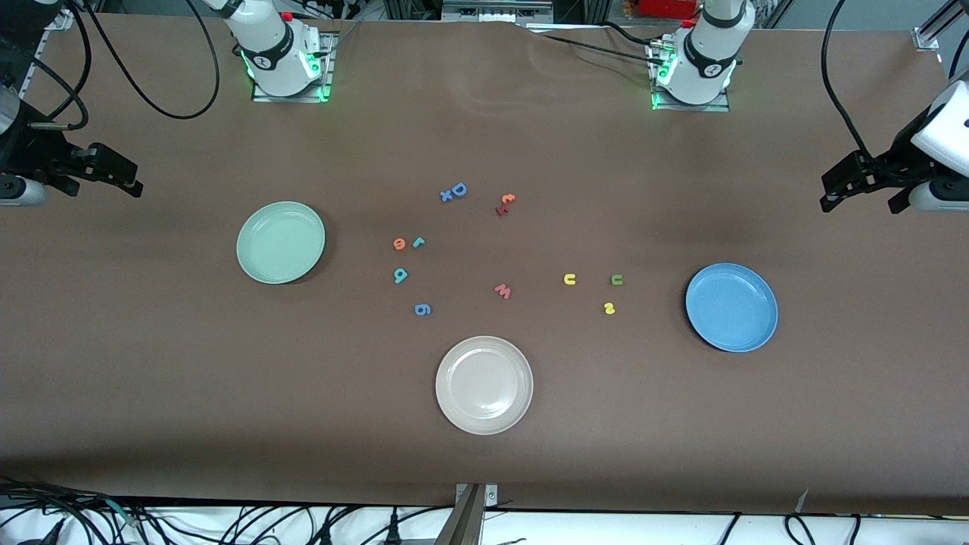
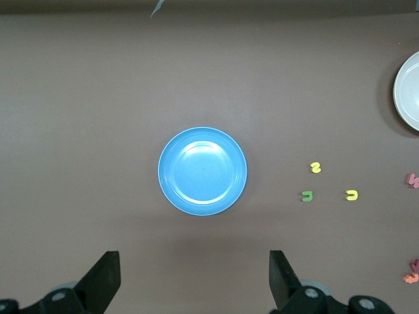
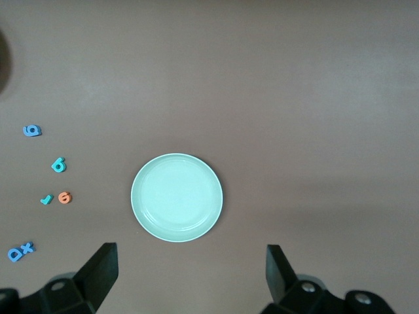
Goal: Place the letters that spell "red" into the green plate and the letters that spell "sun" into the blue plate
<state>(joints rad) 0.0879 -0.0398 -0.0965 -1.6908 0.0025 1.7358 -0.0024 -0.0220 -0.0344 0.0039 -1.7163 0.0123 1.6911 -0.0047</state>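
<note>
Both hands hang spread and empty: the left hand (image 2: pixel 191 275) over the blue plate (image 1: pixel 731 306), the right hand (image 3: pixel 190 271) over the green plate (image 1: pixel 281 242). All the letters lie mid-surface; the teal "r" (image 1: pixel 419 242) touching the orange "e" (image 1: pixel 400 244) risks a double grab.

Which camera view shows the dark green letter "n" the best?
The left wrist view: the dark green "n" lies unobstructed beside the yellow "u", with its surroundings visible. The front view also shows it, small. The right wrist view does not show it.
</note>
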